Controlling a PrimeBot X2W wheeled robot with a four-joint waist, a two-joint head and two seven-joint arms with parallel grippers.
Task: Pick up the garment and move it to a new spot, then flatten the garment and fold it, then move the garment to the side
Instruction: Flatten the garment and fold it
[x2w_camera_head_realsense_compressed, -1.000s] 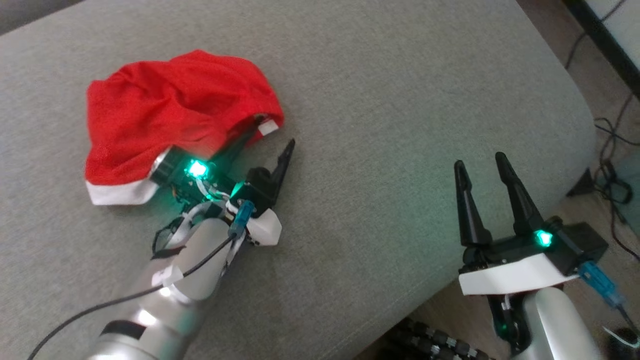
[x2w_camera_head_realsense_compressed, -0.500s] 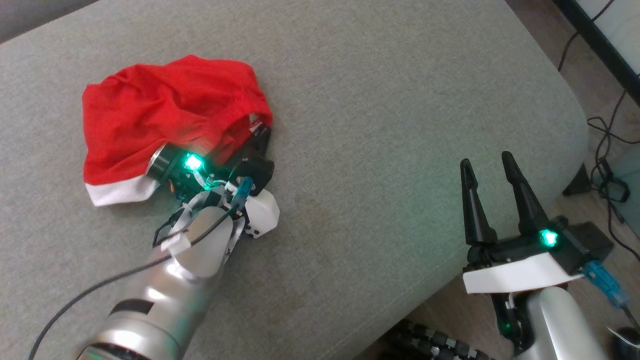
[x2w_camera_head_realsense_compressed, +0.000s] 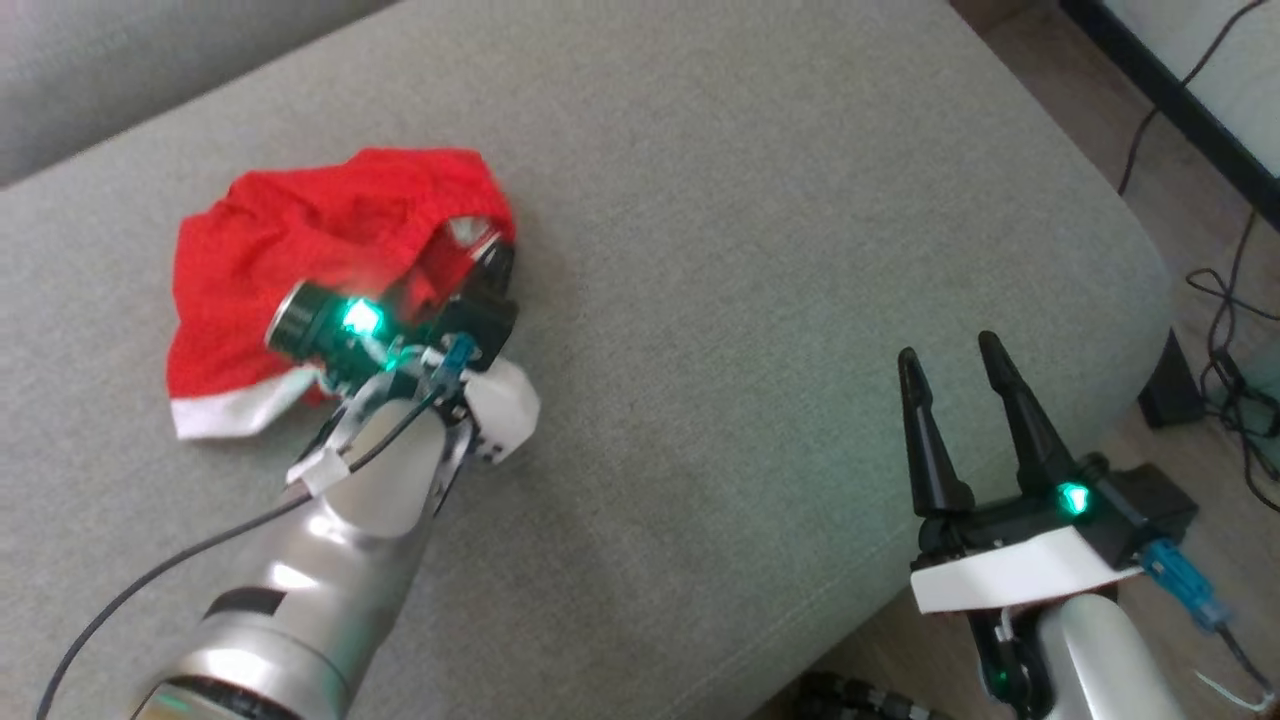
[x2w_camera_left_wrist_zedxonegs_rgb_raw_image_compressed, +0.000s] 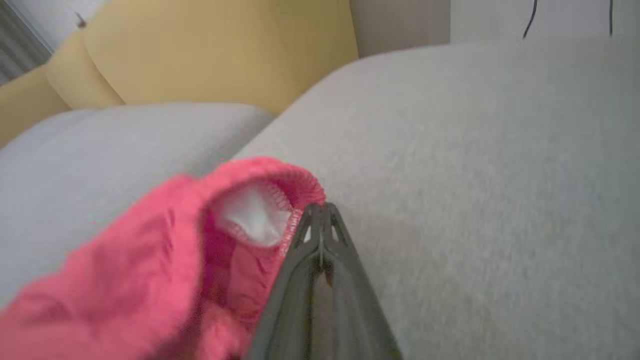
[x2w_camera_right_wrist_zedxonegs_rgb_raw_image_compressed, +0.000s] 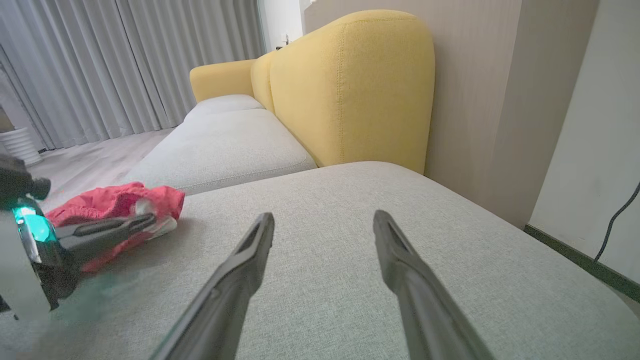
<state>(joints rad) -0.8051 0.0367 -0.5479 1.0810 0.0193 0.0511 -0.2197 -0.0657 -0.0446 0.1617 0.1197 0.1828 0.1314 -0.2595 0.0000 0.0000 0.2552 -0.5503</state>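
The garment (x2w_camera_head_realsense_compressed: 300, 230) is a crumpled heap of bright red mesh-like cloth with a white band (x2w_camera_head_realsense_compressed: 235, 410) along one edge. It lies on the grey sofa seat (x2w_camera_head_realsense_compressed: 750, 250), bunched into soft folds rather than spread flat. The left gripper (x2w_camera_head_realsense_compressed: 490, 250) reaches into the side of the heap nearest it, its two dark fingers pressed together and clenched on the garment's stitched red hem.

In the left wrist view the gripper (x2w_camera_left_wrist_zedxonegs_rgb_raw_image_compressed: 320, 207) has its tips meeting right at that hem. The red cloth (x2w_camera_left_wrist_zedxonegs_rgb_raw_image_compressed: 150, 240) is piled to the left of the fingers, and a small white patch (x2w_camera_left_wrist_zedxonegs_rgb_raw_image_compressed: 255, 215) shows inside the fold just beside the tips.

The right gripper (x2w_camera_head_realsense_compressed: 948, 352) is well apart from the garment, over the seat's near edge, with its fingers spread wide and nothing between them. From its own wrist view (x2w_camera_right_wrist_zedxonegs_rgb_raw_image_compressed: 324, 216) the garment (x2w_camera_right_wrist_zedxonegs_rgb_raw_image_compressed: 110, 200) sits far off to the left, to the left of a yellow backrest (x2w_camera_right_wrist_zedxonegs_rgb_raw_image_compressed: 350, 85).
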